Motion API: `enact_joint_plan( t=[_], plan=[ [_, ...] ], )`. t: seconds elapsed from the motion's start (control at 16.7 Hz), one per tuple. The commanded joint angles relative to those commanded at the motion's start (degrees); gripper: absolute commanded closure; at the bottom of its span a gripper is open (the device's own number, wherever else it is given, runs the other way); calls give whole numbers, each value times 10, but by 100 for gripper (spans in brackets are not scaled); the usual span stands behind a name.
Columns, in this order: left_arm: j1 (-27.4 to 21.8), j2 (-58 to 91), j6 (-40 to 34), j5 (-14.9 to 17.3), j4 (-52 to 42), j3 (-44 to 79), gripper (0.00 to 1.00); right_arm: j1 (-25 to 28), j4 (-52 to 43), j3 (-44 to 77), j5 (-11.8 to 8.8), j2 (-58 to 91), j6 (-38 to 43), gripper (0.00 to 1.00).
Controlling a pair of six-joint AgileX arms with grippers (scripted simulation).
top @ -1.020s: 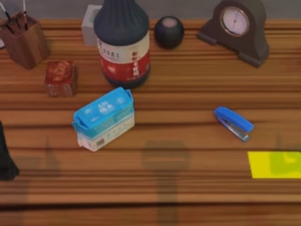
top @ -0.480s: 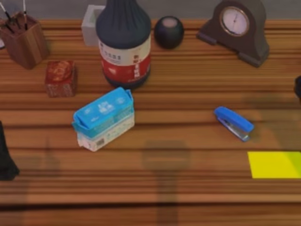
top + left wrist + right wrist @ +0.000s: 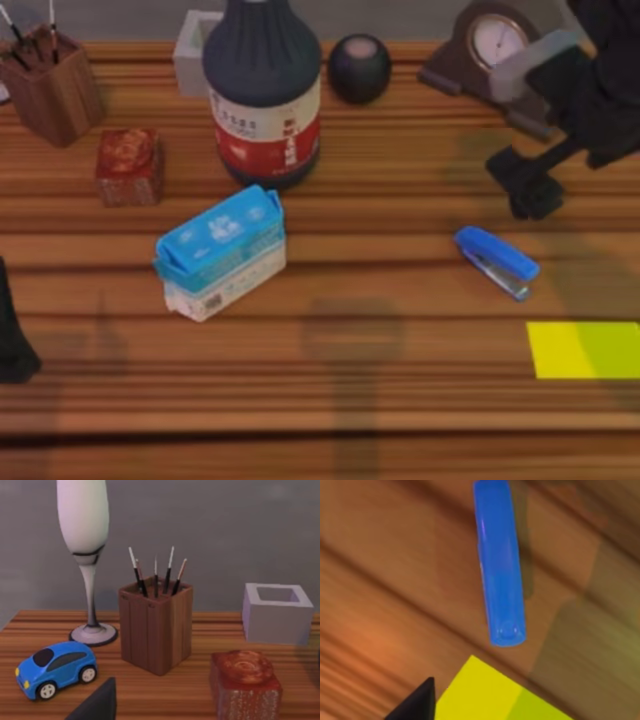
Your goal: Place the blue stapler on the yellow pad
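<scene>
Wooden table [image 3: 400, 420] from above: the blue stapler [image 3: 497, 261] lay near the right side, apart from the yellow pad [image 3: 582, 350] at the right edge. The right gripper [image 3: 530, 190] hovered just beyond the stapler; whether its claw was spread or pressed together could not be told. The left arm [image 3: 12, 335] sat at the left edge. The left wrist view showed a wooden pen holder [image 3: 156, 625] and a toy car [image 3: 56, 668]. The right wrist view showed the stapler [image 3: 499, 560] beside the pad [image 3: 490, 695].
</scene>
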Motion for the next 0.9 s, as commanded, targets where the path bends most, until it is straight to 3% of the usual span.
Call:
enact_joint_plan(
  t=[0.36,0.9],
  plan=[
    [0,0,0,0,0,0,0,28,-93,150,0,165,-25,0],
    [0,0,0,0,0,0,0,29,-76,140,0,180,-27,0]
  ],
)
